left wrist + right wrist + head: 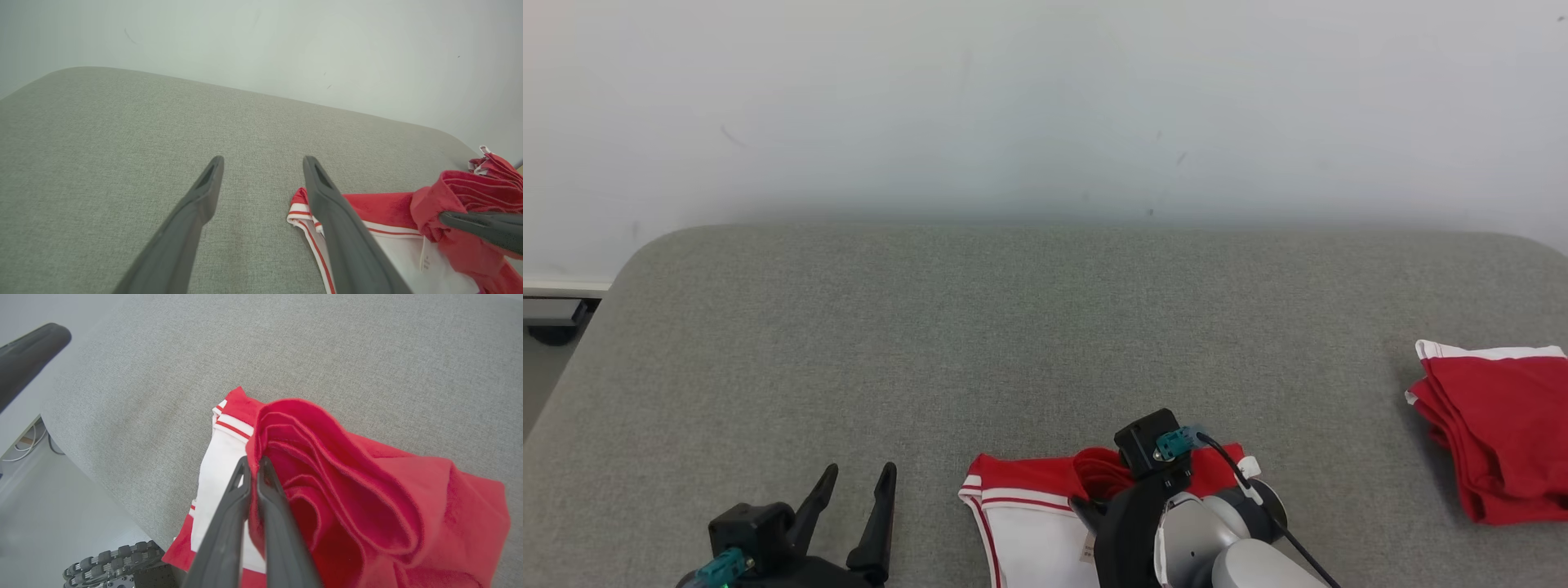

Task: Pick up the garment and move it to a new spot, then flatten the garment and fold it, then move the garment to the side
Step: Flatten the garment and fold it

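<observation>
The garment [1021, 490] is red with white panels and red-white striped trim, and lies at the near edge of the grey padded surface [1013, 327]. My right gripper [1088, 508] is shut on a bunched red fold of it. In the right wrist view the two fingers [245, 490] press together on the edge of the raised red cloth [347, 477]. In the left wrist view the garment [384, 208] is lifted into a lump around the right finger [474, 224]. My left gripper [859, 474] stands open to the garment's left, holding nothing [263, 163].
A second red garment with white trim [1503, 433] lies folded at the right edge of the surface. A pale wall runs behind the surface. The floor drops off past the left edge [556, 327]. Part of the robot's base [110, 563] sits below the near edge.
</observation>
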{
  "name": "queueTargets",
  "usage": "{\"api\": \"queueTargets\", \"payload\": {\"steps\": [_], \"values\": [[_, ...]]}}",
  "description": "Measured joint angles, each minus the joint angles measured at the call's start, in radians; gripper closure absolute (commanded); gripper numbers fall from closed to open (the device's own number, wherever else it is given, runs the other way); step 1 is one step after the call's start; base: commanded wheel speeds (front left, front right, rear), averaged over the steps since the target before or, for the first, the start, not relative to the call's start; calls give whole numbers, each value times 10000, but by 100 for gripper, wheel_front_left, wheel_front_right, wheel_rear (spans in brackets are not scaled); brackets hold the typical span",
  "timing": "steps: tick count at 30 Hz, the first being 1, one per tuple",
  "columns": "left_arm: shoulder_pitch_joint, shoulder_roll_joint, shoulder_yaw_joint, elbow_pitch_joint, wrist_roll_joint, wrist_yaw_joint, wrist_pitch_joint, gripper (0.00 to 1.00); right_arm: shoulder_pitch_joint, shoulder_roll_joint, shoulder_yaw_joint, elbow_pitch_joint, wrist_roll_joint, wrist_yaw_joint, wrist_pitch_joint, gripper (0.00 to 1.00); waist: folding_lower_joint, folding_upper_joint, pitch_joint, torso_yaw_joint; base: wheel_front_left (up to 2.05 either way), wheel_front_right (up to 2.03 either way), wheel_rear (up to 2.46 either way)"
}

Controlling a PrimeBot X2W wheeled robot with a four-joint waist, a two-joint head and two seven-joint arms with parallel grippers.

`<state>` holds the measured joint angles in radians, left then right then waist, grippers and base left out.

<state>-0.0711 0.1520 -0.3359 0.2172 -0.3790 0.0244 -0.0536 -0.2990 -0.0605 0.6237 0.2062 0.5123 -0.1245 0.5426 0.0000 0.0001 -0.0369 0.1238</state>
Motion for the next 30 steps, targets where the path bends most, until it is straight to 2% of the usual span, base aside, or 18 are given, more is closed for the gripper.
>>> {"api": "queueTargets", "payload": {"steps": [11, 30], "values": [[6, -6, -40, 71, 0, -71, -4, 0, -443, -10, 803, 690, 1011, -2, -836, 100, 0, -1, -79, 204, 0, 0, 0], [-106, -163, -272, 194, 0, -157, 2, 0, -874, -15, 1338, 2153, 2372, -2, -1921, 100, -2, -1, 16, 779, 0, 0, 0]]}}
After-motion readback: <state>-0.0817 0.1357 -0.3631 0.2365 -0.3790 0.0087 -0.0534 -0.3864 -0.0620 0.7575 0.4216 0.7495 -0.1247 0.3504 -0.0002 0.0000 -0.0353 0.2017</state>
